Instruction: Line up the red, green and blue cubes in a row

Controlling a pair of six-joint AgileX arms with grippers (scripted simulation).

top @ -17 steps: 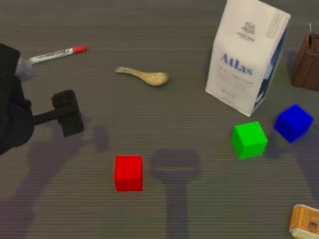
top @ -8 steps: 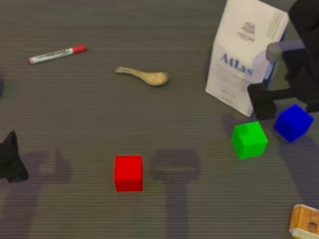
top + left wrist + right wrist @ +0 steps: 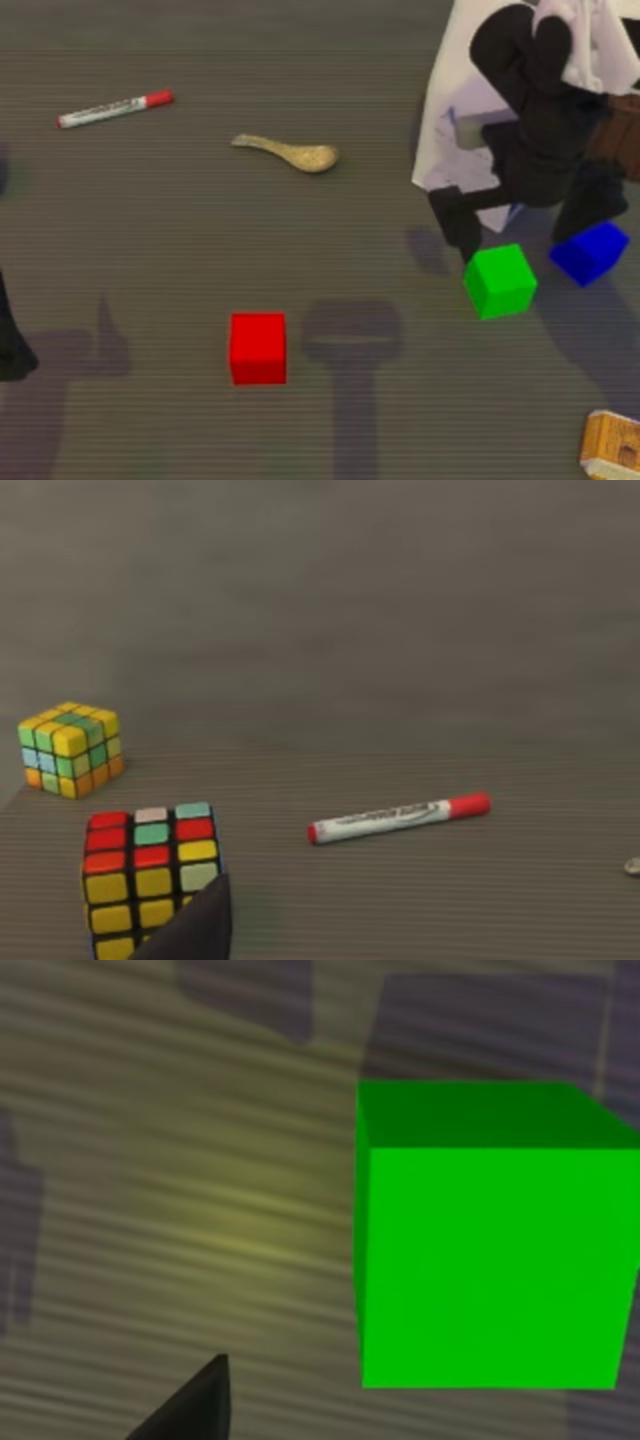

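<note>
Green cube [image 3: 499, 280]: toward the worktop's right edge, free, just below my right gripper [image 3: 462, 228], whose jaw state I cannot tell.
Blue cube [image 3: 590, 251]: just beside it, nearer that edge, half under my arm.
Red cube [image 3: 258, 347]: well apart, mid-worktop near the front edge.
Left gripper [image 3: 12, 345]: parked at the left edge.
Risk: descending off-centre, I may nudge the green cube askew, clip the blue, or tip the Atlas bag [image 3: 452, 130].

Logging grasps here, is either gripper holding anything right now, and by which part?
Nothing is held. The right gripper hangs just beside the green cube, which sits free on the table; the left arm is parked at the left edge.
</note>
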